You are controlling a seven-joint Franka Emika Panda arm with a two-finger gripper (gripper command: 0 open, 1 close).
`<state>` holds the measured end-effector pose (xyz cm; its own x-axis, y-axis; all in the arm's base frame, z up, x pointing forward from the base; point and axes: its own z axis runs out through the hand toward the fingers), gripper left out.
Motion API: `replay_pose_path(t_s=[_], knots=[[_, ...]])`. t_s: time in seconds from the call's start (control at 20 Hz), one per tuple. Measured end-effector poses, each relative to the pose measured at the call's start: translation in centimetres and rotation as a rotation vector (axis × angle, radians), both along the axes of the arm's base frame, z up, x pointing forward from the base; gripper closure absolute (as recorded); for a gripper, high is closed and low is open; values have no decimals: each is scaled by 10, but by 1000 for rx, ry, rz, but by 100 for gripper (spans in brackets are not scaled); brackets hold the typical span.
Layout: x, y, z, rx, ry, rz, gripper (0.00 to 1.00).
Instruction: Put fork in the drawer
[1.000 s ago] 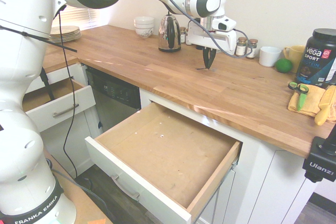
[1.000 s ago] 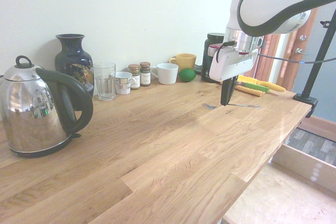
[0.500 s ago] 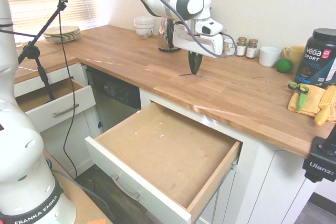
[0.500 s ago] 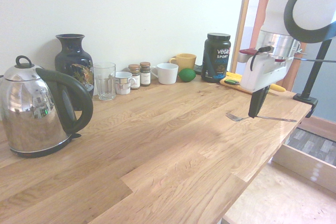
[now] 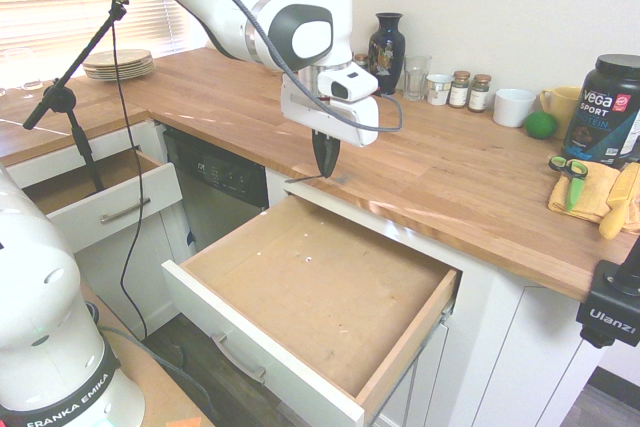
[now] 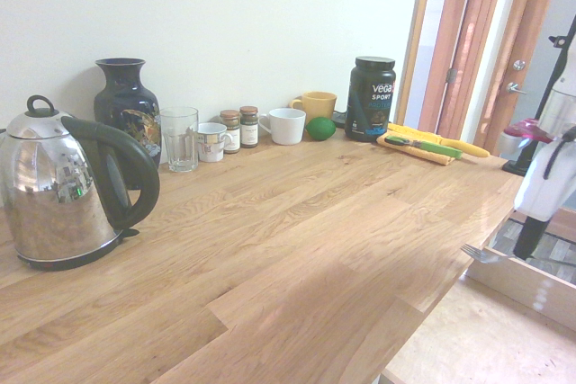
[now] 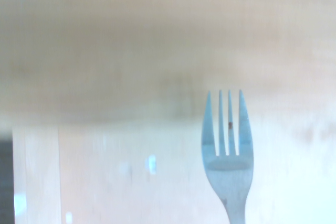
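My gripper [image 5: 326, 169] points straight down and pinches the fork [image 5: 305, 178] tight. The fork lies flat and level in my fingers, above the front edge of the wooden counter [image 5: 450, 177]. The big open drawer [image 5: 300, 292] sits just below, at about 6 o'clock from my gripper. In the wrist view, the fork's four tines [image 7: 226, 124] point to 12 o'clock.

The gripper [image 6: 529, 249] holds the fork [image 6: 477, 254] level beyond the countertop [image 6: 297, 249] edge.
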<state>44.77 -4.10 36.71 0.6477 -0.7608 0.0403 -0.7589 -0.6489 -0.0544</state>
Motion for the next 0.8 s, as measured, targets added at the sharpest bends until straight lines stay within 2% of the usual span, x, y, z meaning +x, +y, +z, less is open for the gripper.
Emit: replay_pose_path(t_s=[0.25,0.6,0.8], knots=[[-27,3,-11,-1,0,-2,100],[-32,-6,-29,-12,-3,-16,100],[-33,-12,-63,-18,13,-23,100]])
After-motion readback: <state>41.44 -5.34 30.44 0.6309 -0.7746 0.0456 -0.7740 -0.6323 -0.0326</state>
